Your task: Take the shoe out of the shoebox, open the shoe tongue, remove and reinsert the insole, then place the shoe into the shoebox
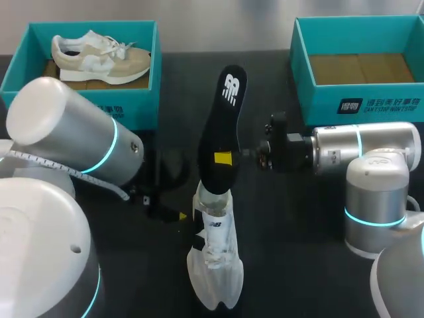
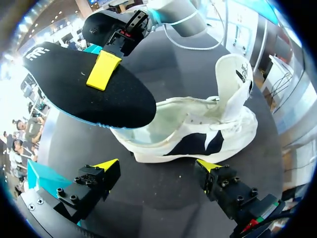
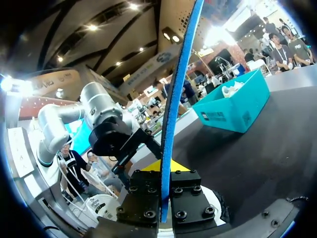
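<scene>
The white shoe [image 1: 215, 265] lies on our counter [image 1: 318, 218], outside the empty shoebox [image 1: 358, 106], tongue open. Our right gripper [image 1: 225, 159] clamps the insole [image 1: 222, 126], one end at the shoe's mouth. Our left gripper [image 2: 157, 165] hangs spread beside the shoe. We judge reinserting and boxing remain.

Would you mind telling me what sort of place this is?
Probably a robot workbench for shoe handling: a dark table, a teal shoebox with a beige shoe, an empty teal shoebox, and the right gripper holding a black insole by a white shoe.

Two teal shoeboxes [image 1: 142, 109] [image 1: 371, 103] — two shoes [image 1: 215, 265] [image 1: 99, 58], white and beige — one insole [image 1: 222, 126].
</scene>
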Robot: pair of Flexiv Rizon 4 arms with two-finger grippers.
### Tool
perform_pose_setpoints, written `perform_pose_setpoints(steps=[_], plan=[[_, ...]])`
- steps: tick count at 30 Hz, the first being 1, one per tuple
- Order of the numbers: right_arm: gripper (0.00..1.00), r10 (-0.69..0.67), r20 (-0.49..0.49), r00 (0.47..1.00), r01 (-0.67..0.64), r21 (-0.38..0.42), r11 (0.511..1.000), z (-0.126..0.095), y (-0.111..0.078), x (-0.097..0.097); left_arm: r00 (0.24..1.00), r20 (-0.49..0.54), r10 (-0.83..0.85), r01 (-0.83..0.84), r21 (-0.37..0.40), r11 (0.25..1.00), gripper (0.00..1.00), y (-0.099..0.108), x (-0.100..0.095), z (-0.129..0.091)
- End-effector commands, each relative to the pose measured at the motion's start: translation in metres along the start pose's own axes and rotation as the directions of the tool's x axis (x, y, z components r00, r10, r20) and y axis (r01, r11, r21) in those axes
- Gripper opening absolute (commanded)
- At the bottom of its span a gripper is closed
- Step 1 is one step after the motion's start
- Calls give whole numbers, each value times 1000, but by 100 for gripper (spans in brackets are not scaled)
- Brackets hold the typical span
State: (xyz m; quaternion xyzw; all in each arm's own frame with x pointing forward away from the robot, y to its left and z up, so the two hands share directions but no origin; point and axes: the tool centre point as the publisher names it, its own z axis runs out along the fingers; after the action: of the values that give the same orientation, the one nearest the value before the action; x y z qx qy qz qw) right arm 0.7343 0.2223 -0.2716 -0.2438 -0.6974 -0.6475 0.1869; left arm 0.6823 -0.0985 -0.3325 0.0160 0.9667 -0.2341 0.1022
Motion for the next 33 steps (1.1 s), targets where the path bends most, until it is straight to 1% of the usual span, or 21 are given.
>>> perform_pose_setpoints(steps=[1,3,4,5,7,10,15,22,33], plan=[[0,1,4,1000,-2,3,1000,2,0,1,1000,0,2,-2,22,1000,100,3,1,-3],[0,1,4,1000,-2,3,1000,2,0,1,1000,2,12,-12,33,999,100,3,2,1],[0,-4,2,1000,4,21,1000,4,-1,-1,1000,7,13,-13,19,1000,100,3,3,5],[0,-13,-11,1000,13,29,999,5,-2,-2,1000,-1,14,-14,36,999,100,3,4,9],[0,-32,-12,999,33,39,999,7,-4,-4,1000,-5,7,-6,33,999,100,4,4,14],[0,-53,-14,999,53,19,998,6,-6,-6,1000,-10,-2,3,35,999,100,4,6,17],[0,-81,-16,997,81,-4,997,7,-5,-7,1000,-9,-19,19,33,999,100,4,7,20],[0,-93,-7,996,93,-16,996,11,-4,-2,999,-1,-48,48,20,999,100,4,7,22],[0,-101,2,995,101,-40,994,13,-8,0,1000,6,-30,30,40,999,100,-4,3,24]])
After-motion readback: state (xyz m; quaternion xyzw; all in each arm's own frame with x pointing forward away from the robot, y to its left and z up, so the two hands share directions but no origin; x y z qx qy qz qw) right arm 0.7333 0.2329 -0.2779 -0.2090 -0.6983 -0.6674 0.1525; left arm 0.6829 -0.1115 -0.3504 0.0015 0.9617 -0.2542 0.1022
